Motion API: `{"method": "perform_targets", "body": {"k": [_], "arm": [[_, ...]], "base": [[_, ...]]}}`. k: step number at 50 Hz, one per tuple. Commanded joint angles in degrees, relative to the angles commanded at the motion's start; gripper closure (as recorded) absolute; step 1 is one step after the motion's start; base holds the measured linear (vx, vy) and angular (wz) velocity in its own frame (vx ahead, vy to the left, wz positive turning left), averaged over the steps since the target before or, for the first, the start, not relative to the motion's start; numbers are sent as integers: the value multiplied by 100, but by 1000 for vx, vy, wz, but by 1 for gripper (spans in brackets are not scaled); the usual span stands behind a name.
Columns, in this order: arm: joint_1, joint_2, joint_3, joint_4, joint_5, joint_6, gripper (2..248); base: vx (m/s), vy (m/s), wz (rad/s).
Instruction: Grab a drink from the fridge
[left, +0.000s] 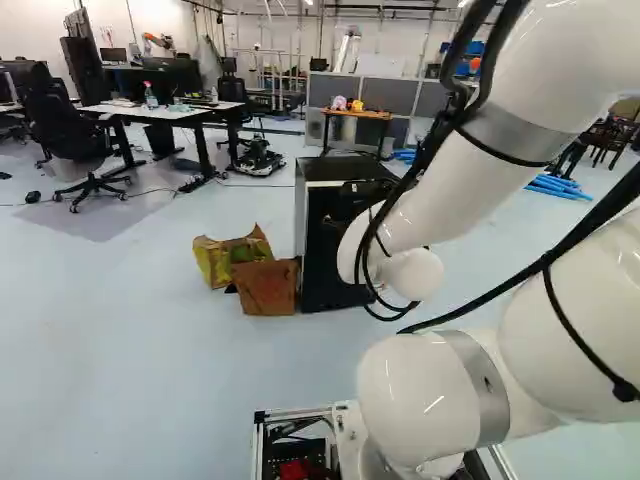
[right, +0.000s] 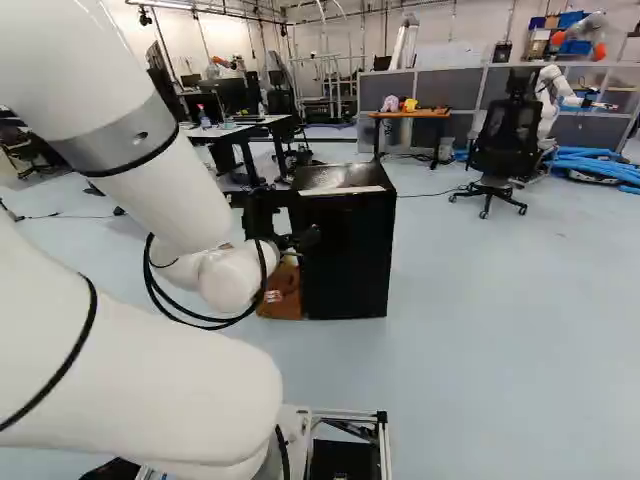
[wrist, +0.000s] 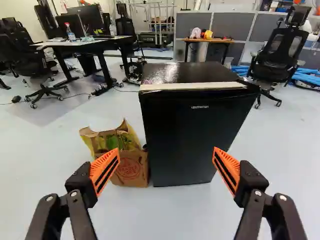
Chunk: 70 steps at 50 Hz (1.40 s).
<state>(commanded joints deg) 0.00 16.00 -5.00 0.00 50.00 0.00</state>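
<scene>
Might snag the paper bag (wrist: 131, 169) by swinging low, or slip off the shut fridge (wrist: 192, 130) beside it by coming in crooked. Got fingers (wrist: 103, 169) spread wide, gripping zilch. Can't spot a drink, probably inside. Seeing pale floor (wrist: 165, 215); farther back, a white bench (wrist: 100, 43), then an office chair (wrist: 277, 56).

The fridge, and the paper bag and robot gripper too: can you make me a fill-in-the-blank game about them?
1. The fridge is coloured ____.
2. Nobody can see a drink inside, because the fridge door is ____.
3. The brown paper bag stands beside the fridge, on the ____.
4. The gripper has two fingers, and their pads are coloured ____.

Missing words: black; shut; floor; orange.
</scene>
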Motion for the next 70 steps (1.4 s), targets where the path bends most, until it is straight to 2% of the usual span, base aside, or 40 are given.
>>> {"method": "perform_targets", "body": {"k": [36, 70], "arm": [[0, 0, 0, 0, 0, 0, 3], [0, 0, 0, 0, 0, 0, 3]], "base": [[91, 20, 95], [69, 2, 9]]}}
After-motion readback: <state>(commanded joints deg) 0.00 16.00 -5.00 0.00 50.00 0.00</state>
